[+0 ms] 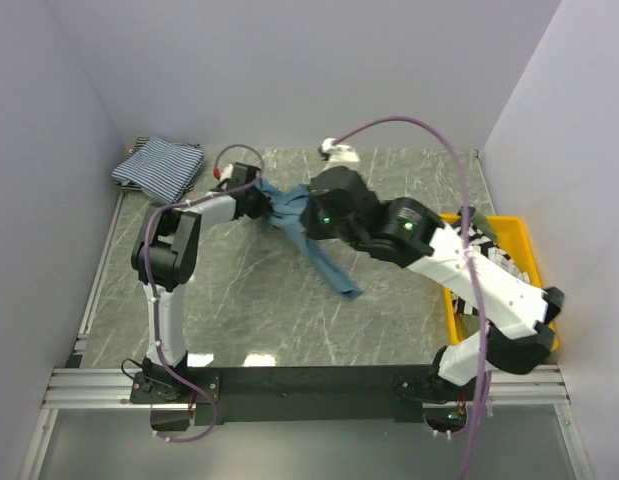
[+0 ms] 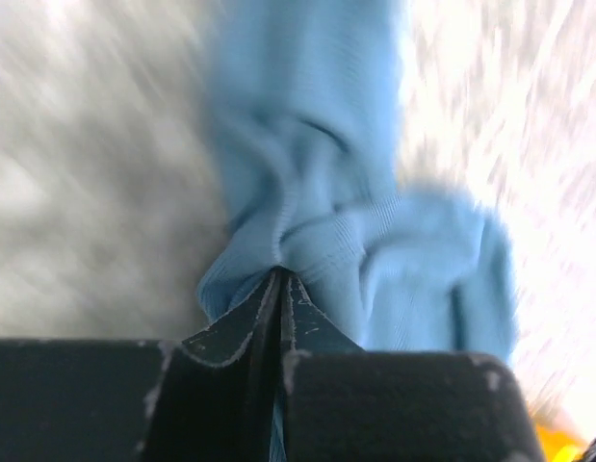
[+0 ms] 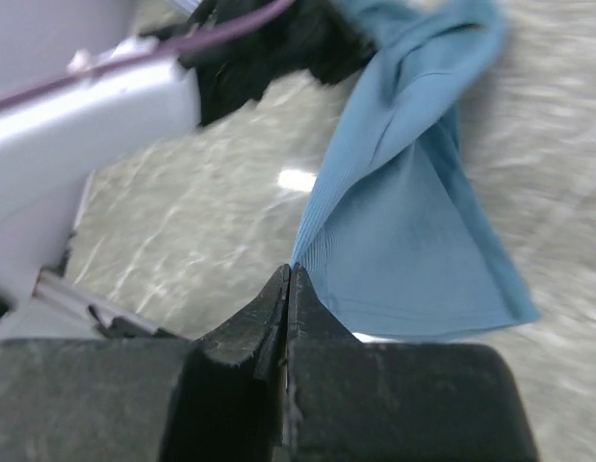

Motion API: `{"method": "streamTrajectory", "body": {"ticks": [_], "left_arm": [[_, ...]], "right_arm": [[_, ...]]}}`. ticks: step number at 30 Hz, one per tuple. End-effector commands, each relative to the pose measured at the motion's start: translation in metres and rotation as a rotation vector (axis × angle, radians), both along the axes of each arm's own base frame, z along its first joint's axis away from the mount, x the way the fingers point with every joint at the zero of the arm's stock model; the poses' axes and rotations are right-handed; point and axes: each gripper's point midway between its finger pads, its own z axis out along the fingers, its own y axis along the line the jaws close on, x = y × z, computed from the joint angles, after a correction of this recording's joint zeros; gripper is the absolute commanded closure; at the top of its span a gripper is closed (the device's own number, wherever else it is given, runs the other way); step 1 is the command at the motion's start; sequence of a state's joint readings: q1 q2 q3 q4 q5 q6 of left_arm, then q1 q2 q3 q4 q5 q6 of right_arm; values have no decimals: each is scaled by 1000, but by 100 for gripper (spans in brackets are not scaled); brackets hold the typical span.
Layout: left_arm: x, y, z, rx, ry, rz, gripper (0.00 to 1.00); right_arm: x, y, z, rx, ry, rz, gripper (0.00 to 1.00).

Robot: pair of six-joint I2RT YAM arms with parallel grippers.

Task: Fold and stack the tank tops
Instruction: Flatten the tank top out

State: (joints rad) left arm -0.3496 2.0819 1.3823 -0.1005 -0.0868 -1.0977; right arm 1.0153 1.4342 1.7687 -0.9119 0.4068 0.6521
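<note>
- left arm (image 1: 169, 250) bent at a raised elbow, reaching forward; left gripper (image 1: 260, 203) pinched shut on the teal tank top (image 1: 327, 265)
- right arm (image 1: 459, 260) stretched leftward across the middle; right gripper (image 1: 311, 222) clamped on the same top

Teal top (image 1: 332, 268) at table (image 1: 259, 310) centre

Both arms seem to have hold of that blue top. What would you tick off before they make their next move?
1. Left end effector closed on the teal tank top: ok.
2. Right end effector closed on the top's edge: ok.
3. Top spread flat between them: not ok, it hangs bunched and twisted.
4. Bare table near the arms to lay it on: ok.
5. Folded fine-striped top in the back-left corner, apart from both arms: ok.
6. What waits in the yellow tray: clothes, one of them black-and-white striped; the right arm covers part of it.
</note>
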Motion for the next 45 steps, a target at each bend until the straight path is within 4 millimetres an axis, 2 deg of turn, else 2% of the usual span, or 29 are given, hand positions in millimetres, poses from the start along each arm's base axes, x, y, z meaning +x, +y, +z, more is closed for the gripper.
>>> {"method": "streamTrajectory", "body": {"ticks": [1,3,4,5,6,7,8,10,11,16,17,18,20,21,24,25,26,27,28,29,31,32,34,35,39,40,41,42,45], "left_arm": [[23,46,15,-11,7,17,89],[22,61,47,-50,-73,17,75],[10,77,43,-47,-61,39,67],[4,85,75,-55,-123,51,56],[-2,92,84,-50,-140,69,53],[-17,103,80,-45,-125,91,51],[-27,109,111,-60,-181,120,49],[-53,124,110,-30,-176,175,48],[-64,129,138,-38,-235,198,48],[-114,164,171,68,-287,317,48],[-126,166,183,81,-313,303,48],[-132,167,184,89,-317,297,47],[-147,168,184,108,-316,268,48],[-154,166,180,112,-297,251,48],[-169,154,160,113,-257,154,52],[-176,145,147,116,-228,112,54],[-181,139,139,128,-206,80,57],[-190,123,129,137,-179,20,58],[-199,115,118,149,-151,-14,60],[-205,106,112,153,-133,-34,65],[-228,83,96,185,-89,-116,67],[-235,76,92,177,-78,-127,72],[-256,62,80,196,-42,-184,76],[-262,58,79,190,-34,-193,80],[-288,40,72,247,-2,-279,81],[-296,28,76,271,-18,-331,80],[-303,27,69,313,19,-353,77],[-313,13,74,337,7,-412,74],[-327,10,62,473,46,-468,62]], "right_arm": [[-4,36,-1,2,0,39,100],[-6,52,-32,-21,35,75,100],[-10,62,-50,-34,58,101,100],[-17,75,-75,-35,89,146,100],[-21,82,-88,-37,107,164,100],[-26,91,-107,-56,129,185,100],[-35,103,-122,-46,148,229,100],[-44,119,-141,-47,165,278,100],[-53,131,-145,-30,160,317,100],[-76,169,-164,7,192,468,91],[-77,177,-162,30,186,490,87],[-79,181,-165,28,182,517,72],[-85,188,-159,62,163,559,60],[-84,186,-151,79,142,565,51],[-78,171,-149,78,105,520,43],[-73,160,-139,92,88,489,42],[-65,143,-151,55,91,431,42],[-62,130,-144,78,92,388,41],[-55,117,-150,70,106,336,41],[-43,91,-174,20,145,260,41],[-33,63,-179,38,171,171,43],[-26,40,-201,7,198,117,44],[-22,20,-208,13,208,68,46],[-23,7,-223,-16,230,43,46],[-19,-16,-244,-32,258,-12,49],[-16,-20,-248,-27,265,-24,49],[-16,-23,-255,-28,271,-27,50],[-16,-24,-257,-20,280,-23,50],[-18,-19,-270,-24,297,7,50]]}}
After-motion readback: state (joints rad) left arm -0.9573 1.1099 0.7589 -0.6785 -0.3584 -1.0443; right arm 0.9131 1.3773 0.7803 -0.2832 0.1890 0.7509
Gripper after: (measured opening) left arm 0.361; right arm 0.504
